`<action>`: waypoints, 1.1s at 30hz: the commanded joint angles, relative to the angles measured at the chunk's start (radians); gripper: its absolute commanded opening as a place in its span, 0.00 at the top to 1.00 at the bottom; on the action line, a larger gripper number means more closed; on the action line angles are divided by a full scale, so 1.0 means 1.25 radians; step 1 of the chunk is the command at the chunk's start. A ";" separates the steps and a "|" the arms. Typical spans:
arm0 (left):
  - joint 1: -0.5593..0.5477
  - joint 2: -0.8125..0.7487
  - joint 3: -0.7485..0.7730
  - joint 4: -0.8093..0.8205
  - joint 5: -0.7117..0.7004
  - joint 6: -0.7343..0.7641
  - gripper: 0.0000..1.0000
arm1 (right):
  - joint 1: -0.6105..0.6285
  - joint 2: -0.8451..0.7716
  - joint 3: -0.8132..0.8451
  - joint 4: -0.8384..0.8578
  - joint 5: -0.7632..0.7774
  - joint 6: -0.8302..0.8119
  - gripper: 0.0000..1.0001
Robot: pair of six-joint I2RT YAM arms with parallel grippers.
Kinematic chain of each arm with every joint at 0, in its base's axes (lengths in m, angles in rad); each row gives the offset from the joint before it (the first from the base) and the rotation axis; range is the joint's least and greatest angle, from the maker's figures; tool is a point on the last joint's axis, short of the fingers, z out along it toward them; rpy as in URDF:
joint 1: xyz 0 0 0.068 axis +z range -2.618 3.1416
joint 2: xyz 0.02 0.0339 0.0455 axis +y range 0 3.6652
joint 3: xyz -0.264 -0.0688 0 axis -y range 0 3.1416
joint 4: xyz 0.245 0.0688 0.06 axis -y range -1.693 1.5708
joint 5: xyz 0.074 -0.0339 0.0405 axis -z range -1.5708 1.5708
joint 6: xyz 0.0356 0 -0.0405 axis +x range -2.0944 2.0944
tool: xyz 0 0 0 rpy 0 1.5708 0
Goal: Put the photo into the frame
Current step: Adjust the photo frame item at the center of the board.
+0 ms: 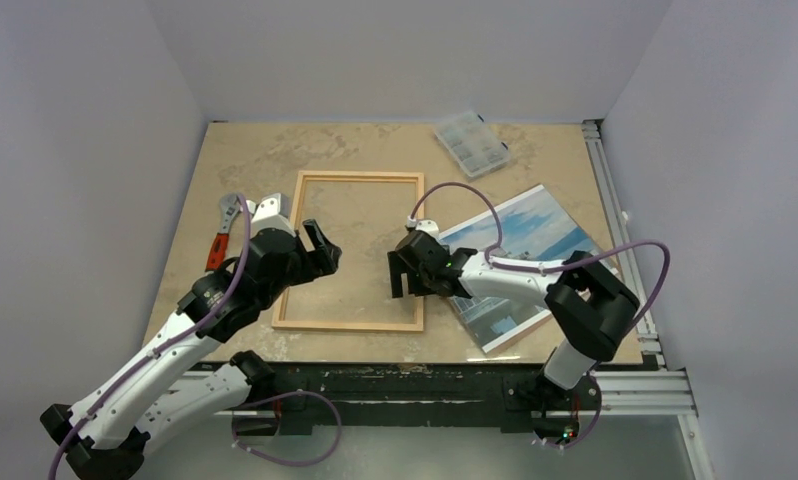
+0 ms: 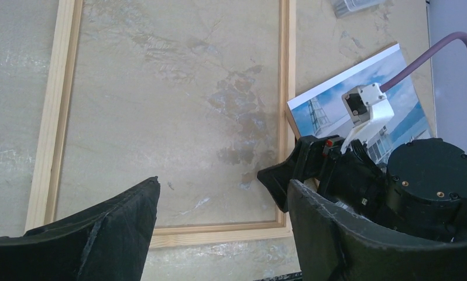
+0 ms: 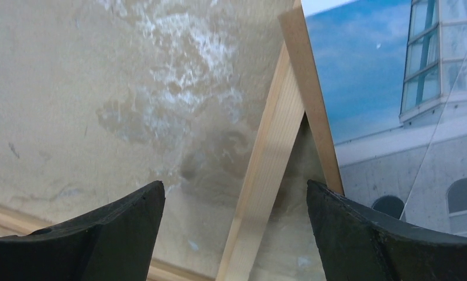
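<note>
The light wood frame (image 1: 288,250) lies flat on the table with the bare tabletop showing inside it. The photo (image 1: 535,225), picture side up, lies tilted to the right of it on a brown board whose edge (image 3: 313,99) shows. My left gripper (image 1: 320,250) is open and empty above the frame's near left part. My right gripper (image 1: 405,285) is open and empty, its jaws straddling the frame's right rail (image 3: 272,146) from above, beside the photo's (image 3: 383,88) left edge. The left wrist view shows the frame (image 2: 286,70), the photo (image 2: 330,96) and the right gripper (image 2: 278,175).
A clear plastic compartment box (image 1: 471,141) sits at the back right. A red-handled tool (image 1: 222,235) lies left of the frame. An aluminium rail (image 1: 615,200) runs along the table's right edge. Grey walls close in on the left, back and right.
</note>
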 commanded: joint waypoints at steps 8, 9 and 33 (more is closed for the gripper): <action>0.006 -0.011 -0.010 0.018 0.002 0.017 0.21 | -0.081 0.079 0.140 0.029 0.116 0.006 0.09; 0.007 -0.011 -0.012 0.019 0.003 0.016 0.21 | -0.096 0.086 0.147 0.032 0.109 0.007 0.09; 0.011 0.056 -0.030 0.072 0.113 0.014 0.17 | -0.235 0.049 0.202 -0.017 -0.135 -0.025 0.08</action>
